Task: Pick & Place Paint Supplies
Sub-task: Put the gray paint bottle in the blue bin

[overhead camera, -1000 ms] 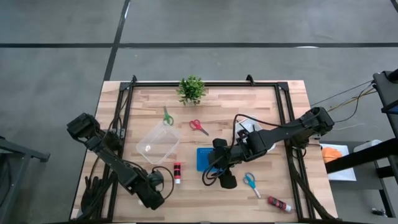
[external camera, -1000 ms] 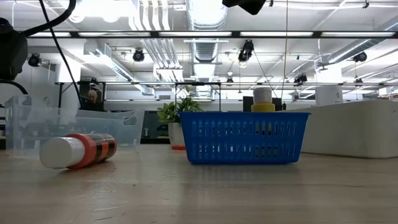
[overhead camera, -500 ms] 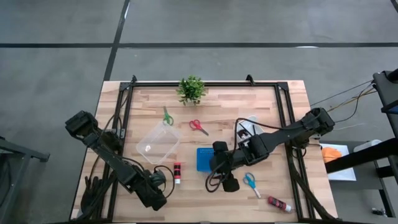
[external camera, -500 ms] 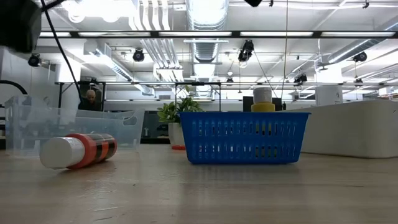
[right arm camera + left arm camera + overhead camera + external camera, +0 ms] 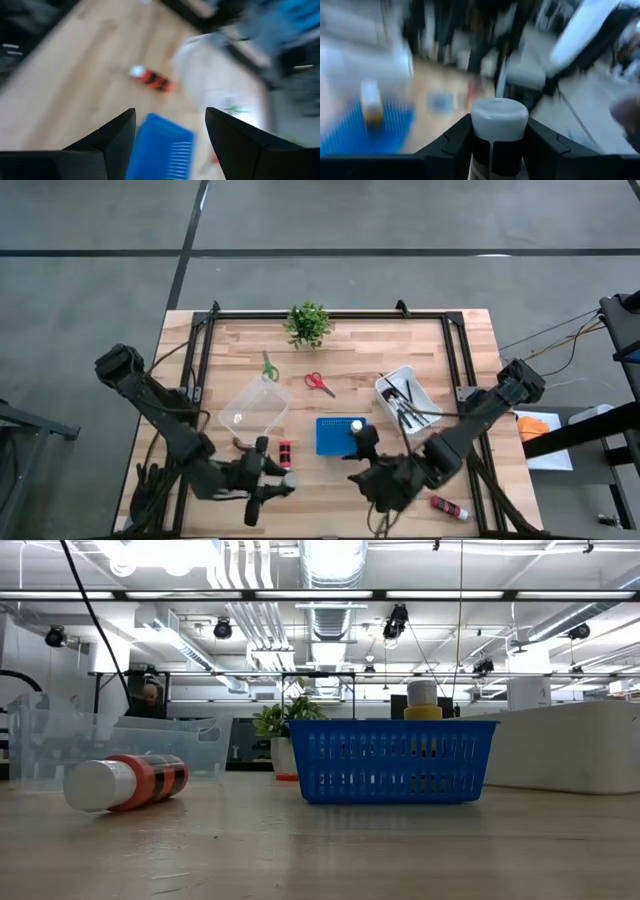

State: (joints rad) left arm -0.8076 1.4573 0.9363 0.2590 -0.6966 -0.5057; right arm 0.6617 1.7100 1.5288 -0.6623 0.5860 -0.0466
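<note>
Now the left tool [image 5: 499,150] hangs over the near left part of the table [image 5: 240,345], clenched on a paint bottle with a white cap [image 5: 499,131]; its two dark fingers [image 5: 451,145] press the bottle's sides in the left wrist view. Just right of the left arm a red paint bottle [image 5: 285,453] lies on its side on the wood, near the clear plastic tub [image 5: 254,408]. The right tool [image 5: 170,145] hovers over the near middle of the table, released, with nothing between its fingers [image 5: 116,135]. The blue basket [image 5: 336,435] sits at the table's centre, holding a bottle with a pale cap [image 5: 357,424]. To its right a white bin [image 5: 408,399] holds thin dark-tipped brushes [image 5: 408,406]. Farther back lie the green-handled scissors [image 5: 268,367] and the red-handled scissors [image 5: 319,383], apart from each other, with the potted plant [image 5: 308,323] at the far edge. Another red bottle [image 5: 449,507] lies at the near right.
</note>
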